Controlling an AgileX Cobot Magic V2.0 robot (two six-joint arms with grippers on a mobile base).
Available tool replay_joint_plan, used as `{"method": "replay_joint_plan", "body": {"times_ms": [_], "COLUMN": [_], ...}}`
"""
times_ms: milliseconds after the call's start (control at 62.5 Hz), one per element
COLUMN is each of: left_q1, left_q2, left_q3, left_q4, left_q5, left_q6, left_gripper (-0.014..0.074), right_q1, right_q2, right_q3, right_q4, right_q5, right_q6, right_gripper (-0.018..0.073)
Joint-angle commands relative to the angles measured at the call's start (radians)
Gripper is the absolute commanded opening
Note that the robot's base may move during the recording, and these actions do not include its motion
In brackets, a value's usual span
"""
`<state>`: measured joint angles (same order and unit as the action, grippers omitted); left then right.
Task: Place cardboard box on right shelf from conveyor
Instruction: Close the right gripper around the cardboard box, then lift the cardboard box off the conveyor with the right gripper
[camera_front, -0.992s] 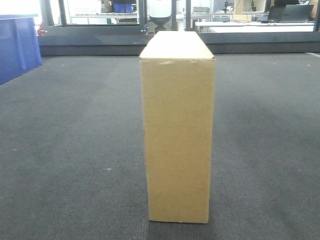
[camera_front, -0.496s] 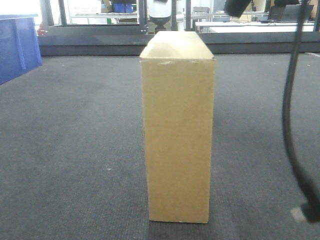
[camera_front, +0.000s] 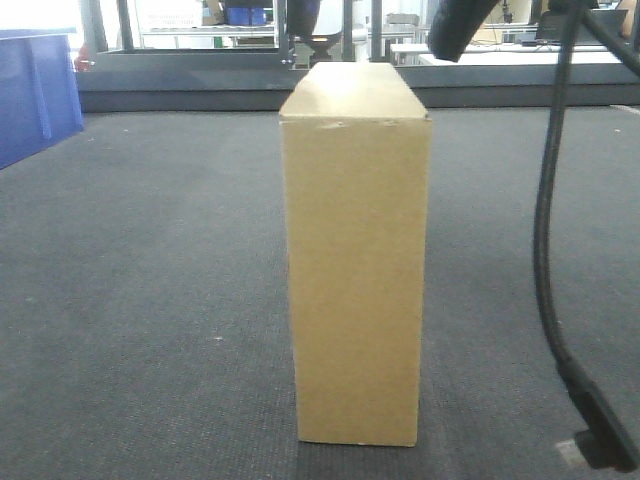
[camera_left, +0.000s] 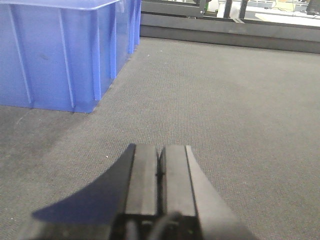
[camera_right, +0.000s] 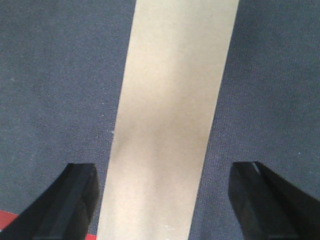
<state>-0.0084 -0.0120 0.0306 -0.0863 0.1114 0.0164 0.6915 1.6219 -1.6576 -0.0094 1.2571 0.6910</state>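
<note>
Moved: black cable (camera_front: 545, 250) has swung leftward on the right; cardboard box (camera_front: 355, 270) unchanged.
Box: upright on the conveyor (camera_front: 140, 300), mid-belt.
Right jaws: spread, above the box, one finger on either side.
Left jaws: pressed together, near blue bin (camera_left: 55, 50).

Cardboard box (camera_front: 355, 270) upright on conveyor (camera_front: 140, 300); bin (camera_front: 35, 95) far left, behind.
</note>
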Motion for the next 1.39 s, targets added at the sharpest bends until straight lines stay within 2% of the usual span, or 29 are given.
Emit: {"method": "replay_joint_plan", "body": {"times_ms": [0,208,992,1376], "left_q1": [-0.003,-0.003,-0.003,-0.003], "left_q2": [-0.01,-0.01,-0.01,-0.01], "left_q3": [-0.003,-0.003,-0.003,-0.003], "left_q4": [-0.005,-0.005,-0.005,-0.005], "left_q5": [-0.084,-0.084,-0.084,-0.084], "left_q6": [-0.005,-0.005,-0.005,-0.005], "left_gripper": [-0.0119,-0.0119,-0.0119,-0.0119], "right_q1": [0.001,0.003,0.031,0.034], "right_q2": [-0.04,-0.02,0.047,0.102], "right_q3": [-0.035,-0.035,-0.035,-0.035], "right_q4": [-0.016,-0.028,-0.032,-0.068], "right_q5": [0.012,0.009,-0.017,0.056], "right_q6": [0.01,0.05,0.085,0.085], "right_gripper": [0.0626,0.0626,0.0626,0.0626]}}
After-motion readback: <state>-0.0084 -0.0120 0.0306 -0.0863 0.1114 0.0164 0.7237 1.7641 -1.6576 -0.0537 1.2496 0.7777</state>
